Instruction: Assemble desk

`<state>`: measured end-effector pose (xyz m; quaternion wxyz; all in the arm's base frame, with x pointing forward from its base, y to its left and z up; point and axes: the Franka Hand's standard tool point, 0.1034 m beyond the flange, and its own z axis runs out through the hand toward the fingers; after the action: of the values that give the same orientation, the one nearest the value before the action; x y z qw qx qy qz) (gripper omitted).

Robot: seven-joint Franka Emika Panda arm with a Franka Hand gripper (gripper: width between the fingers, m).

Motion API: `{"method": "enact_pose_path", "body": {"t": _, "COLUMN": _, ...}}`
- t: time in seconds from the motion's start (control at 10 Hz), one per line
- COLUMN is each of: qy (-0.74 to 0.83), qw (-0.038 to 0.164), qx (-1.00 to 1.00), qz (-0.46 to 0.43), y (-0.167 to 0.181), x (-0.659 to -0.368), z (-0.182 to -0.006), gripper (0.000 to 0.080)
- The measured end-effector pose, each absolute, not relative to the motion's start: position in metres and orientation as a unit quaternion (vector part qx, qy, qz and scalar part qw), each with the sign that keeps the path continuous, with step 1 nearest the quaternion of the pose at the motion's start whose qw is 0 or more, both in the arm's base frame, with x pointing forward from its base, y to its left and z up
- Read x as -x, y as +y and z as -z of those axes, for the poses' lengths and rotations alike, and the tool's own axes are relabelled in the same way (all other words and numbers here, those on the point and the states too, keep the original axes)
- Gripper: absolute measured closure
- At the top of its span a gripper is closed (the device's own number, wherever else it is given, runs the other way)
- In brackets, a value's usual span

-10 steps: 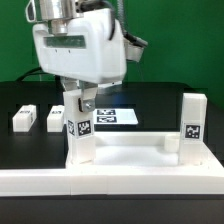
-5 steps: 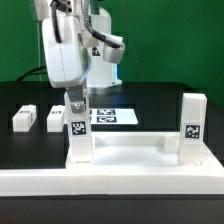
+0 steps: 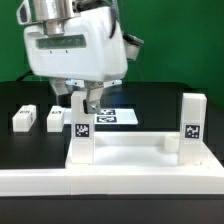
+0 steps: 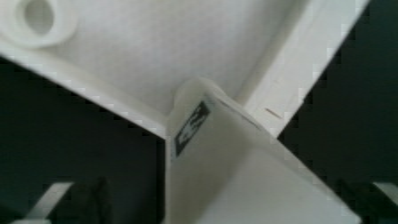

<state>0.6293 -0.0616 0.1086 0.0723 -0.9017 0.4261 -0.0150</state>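
Note:
The white desk top (image 3: pixel 125 150) lies flat with two square tagged legs standing in its corners. One leg (image 3: pixel 79 138) stands at the exterior view's left, the other leg (image 3: pixel 193 122) at its right. My gripper (image 3: pixel 81 101) is directly above the left leg, and its fingers (image 3: pixel 90 101) are open beside the leg's top end. In the wrist view that leg (image 4: pixel 222 165) fills the near part of the picture. Its tag (image 4: pixel 192 118) faces the desk top (image 4: pixel 178 50), which shows a round socket (image 4: pixel 36 25). My own fingers show at the picture's bottom corners.
Two loose white legs (image 3: pixel 23 118) (image 3: pixel 55 118) lie on the black table at the exterior view's left. The marker board (image 3: pixel 115 116) lies behind the desk top. A long white rail (image 3: pixel 110 182) runs along the front.
The gripper hand was turned side-on half a second ago. It has swung back to the broad-face pose of one second ago, still over the left leg. The leg stands in the same place.

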Motion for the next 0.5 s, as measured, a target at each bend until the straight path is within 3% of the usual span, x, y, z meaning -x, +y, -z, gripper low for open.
{"method": "enact_pose_path", "body": {"t": 0.4, "qy": 0.282, "qw": 0.062, "qx": 0.957, "qz": 0.025, "y": -0.0617, "x": -0.6294, "z": -0.1082, "gripper": 0.0151}}
{"method": "enact_pose_path", "body": {"t": 0.5, "qy": 0.171, "qw": 0.036, "qx": 0.984, "qz": 0.029, "y": -0.0549, "x": -0.633, "z": -0.1095, "gripper": 0.0151}}
